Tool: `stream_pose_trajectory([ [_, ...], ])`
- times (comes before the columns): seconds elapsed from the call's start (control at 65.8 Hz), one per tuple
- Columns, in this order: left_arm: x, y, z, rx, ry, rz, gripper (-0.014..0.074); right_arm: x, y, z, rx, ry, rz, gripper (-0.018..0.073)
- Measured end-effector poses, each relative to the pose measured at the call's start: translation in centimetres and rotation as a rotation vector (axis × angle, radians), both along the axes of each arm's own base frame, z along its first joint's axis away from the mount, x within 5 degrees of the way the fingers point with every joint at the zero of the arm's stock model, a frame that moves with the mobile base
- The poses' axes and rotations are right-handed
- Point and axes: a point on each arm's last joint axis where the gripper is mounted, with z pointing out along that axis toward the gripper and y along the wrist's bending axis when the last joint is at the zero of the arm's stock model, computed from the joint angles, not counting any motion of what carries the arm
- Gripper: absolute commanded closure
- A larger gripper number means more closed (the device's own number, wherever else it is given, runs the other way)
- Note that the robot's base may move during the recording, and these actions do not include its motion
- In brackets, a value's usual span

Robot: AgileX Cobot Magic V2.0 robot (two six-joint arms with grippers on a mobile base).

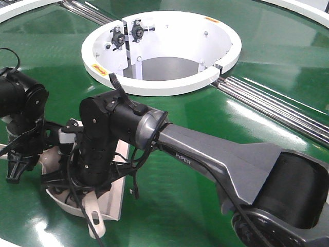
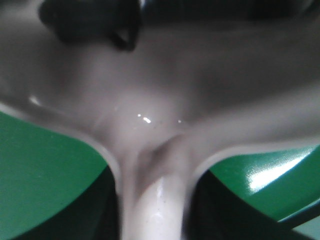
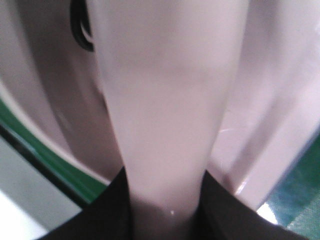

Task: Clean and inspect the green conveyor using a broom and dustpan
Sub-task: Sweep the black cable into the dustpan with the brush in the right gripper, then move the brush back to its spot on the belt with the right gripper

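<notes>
Both tools sit on the near side of the white round collar, toward the left arm's side of it, low on the glossy dark-green conveyor counter. The wide beige-pink plastic dustpan lies there, its long handle leading into the left gripper. In the left wrist view the dark fingers press the handle from both sides, so I judge them clenched on it. The right gripper hangs right above the pan. Its fingers pinch the flat beige plastic broom, whose slotted handle end pokes out on the side farthest from the collar.

The step in hand looks like sweeping into the pan. To do it well, hold the pan's front lip flat on the counter so nothing slips beneath, and draw the bristles toward the scoop in short, low strokes. The two wrists are crowded together, so the broom should do the moving and the pan is best held motionless. I can see a black cable loop in the pan, but not the bristles themselves.

Metal roller strips run outward from the collar's right side, and their grooves could trap dirt or catch bristles. The collar's open well would swallow anything flicked toward it. Loose black cables dangle from the right wrist on the collar's near side, just beside the pan — a snag risk
</notes>
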Motion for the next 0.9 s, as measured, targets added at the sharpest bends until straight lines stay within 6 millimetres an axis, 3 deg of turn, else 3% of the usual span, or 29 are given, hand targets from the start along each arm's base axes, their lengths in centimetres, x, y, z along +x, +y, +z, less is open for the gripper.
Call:
stream_pose_trajectory([
  [0.273,0.0,0.0,0.0,-0.002,0.0,0.001,0.0603,0.1,-0.2,0.3,-0.01,-0.013,0.008,0.0564],
  [0.425,0.0,0.0,0.0,-0.002,0.0,0.001,0.0603,0.7,-2.1,0.6,-0.043,-0.014,-0.015,0.0564],
  [0.638,0.0,0.0,0.0,-0.002,0.0,0.001,0.0603,1.9,-8.1,2.1,-0.12,-0.038,-0.078,0.056],
  [0.896,0.0,0.0,0.0,-0.002,0.0,0.001,0.0603,2.4,-17.0,5.1,-0.191,-0.094,-0.155,0.056],
])
